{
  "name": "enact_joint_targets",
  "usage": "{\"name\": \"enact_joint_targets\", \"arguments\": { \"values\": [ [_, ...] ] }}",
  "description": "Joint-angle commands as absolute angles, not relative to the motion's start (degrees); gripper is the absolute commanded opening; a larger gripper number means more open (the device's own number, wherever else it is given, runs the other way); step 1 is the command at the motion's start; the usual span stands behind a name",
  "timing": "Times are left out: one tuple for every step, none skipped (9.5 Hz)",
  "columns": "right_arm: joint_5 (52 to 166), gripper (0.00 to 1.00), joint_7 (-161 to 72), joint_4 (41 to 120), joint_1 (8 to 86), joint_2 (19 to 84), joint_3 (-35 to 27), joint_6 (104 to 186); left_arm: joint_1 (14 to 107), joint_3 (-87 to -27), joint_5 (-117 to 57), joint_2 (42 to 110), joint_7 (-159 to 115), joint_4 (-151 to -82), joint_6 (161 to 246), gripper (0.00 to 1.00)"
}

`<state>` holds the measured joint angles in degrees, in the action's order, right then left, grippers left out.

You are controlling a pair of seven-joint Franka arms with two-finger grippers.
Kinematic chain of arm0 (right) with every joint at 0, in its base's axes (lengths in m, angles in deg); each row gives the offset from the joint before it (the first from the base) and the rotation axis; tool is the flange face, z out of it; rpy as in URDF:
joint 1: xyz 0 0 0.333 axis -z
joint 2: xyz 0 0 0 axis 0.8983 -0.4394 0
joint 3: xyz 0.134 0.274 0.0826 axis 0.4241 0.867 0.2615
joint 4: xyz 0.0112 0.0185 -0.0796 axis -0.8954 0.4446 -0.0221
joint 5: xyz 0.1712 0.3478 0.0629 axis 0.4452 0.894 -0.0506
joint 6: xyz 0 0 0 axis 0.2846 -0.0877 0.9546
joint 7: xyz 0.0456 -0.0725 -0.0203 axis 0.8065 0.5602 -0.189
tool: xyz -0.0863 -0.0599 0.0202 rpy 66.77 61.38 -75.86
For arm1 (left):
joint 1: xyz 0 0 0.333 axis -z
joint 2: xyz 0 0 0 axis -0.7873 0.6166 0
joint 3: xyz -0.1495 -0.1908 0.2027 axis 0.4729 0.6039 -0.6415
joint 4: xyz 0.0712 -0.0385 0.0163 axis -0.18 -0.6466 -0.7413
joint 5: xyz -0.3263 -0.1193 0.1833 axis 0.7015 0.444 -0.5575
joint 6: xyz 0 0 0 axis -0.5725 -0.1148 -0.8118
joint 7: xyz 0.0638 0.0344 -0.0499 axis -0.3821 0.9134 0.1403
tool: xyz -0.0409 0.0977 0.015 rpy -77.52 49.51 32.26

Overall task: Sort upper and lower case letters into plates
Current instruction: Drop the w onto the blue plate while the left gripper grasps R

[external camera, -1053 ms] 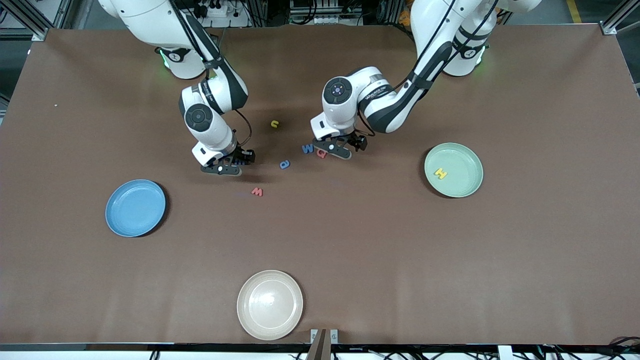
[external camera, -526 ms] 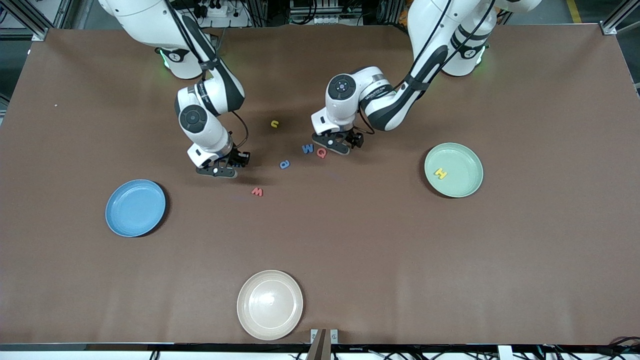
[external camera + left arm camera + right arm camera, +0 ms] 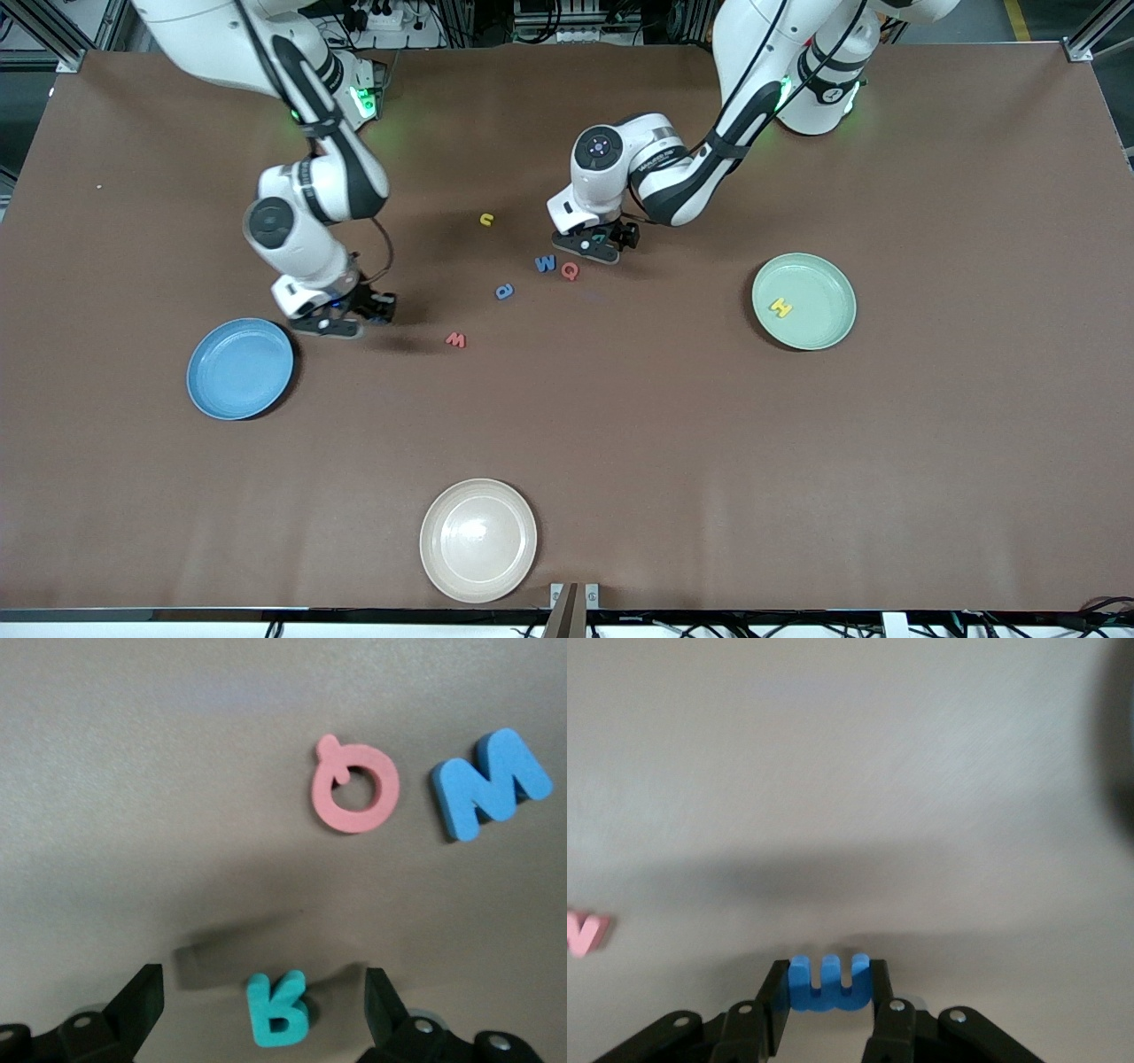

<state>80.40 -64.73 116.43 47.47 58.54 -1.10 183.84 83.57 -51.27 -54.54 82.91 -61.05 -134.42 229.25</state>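
Note:
My right gripper [image 3: 341, 317] is shut on a blue lower-case letter [image 3: 828, 985] and holds it over the table, just beside the blue plate [image 3: 239, 368]. My left gripper [image 3: 595, 241] is open, low over a teal letter [image 3: 278, 1008] that lies between its fingers without touching them. A red Q [image 3: 570, 271] and a blue W [image 3: 545, 263] lie beside it, and both show in the left wrist view, the Q [image 3: 354, 788] and the W [image 3: 489, 784]. A yellow u [image 3: 485, 219], a blue letter [image 3: 504, 291] and a red w [image 3: 455, 339] lie loose. A yellow H [image 3: 780, 307] lies in the mint plate [image 3: 828, 332].
A cream-white plate [image 3: 478, 539] stands near the table's edge closest to the front camera. The red w also shows in the right wrist view [image 3: 585, 933]. The table is bare brown around the plates.
My right gripper has carried the blue letter from the cluster of letters toward the blue plate. My left gripper has shifted slightly over the teal letter and stays open.

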Motion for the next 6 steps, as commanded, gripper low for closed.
{"name": "enact_joint_targets", "arguments": {
  "values": [
    [80.5,0.00,-56.9,113.8,53.8,60.3,-0.8,180.2,84.3,-51.3,-55.1,82.7,-65.2,-135.1,229.5,0.95],
    [80.5,0.00,-52.9,110.6,56.9,60.0,-0.8,176.2,84.5,-51.3,-55.1,82.8,-66.0,-135.1,229.5,0.84],
    [79.6,0.00,-49.4,106.7,60.2,59.3,-0.7,172.3,84.5,-51.3,-55.2,82.8,-65.5,-135.1,229.5,0.71],
    [76.6,0.00,-47.5,103.9,62.7,58.2,-0.7,170.3,84.5,-51.3,-55.5,82.7,-65.2,-135.0,229.5,0.62],
    [72.4,0.00,-47.4,101.6,64.5,56.7,-0.7,169.0,84.5,-51.3,-55.6,82.8,-65.2,-135.0,229.4,0.49],
    [67.8,0.00,-46.4,99.8,67.1,55.3,-0.6,168.9,84.5,-51.3,-55.6,82.8,-65.6,-135.1,229.4,0.41]
  ]
}}
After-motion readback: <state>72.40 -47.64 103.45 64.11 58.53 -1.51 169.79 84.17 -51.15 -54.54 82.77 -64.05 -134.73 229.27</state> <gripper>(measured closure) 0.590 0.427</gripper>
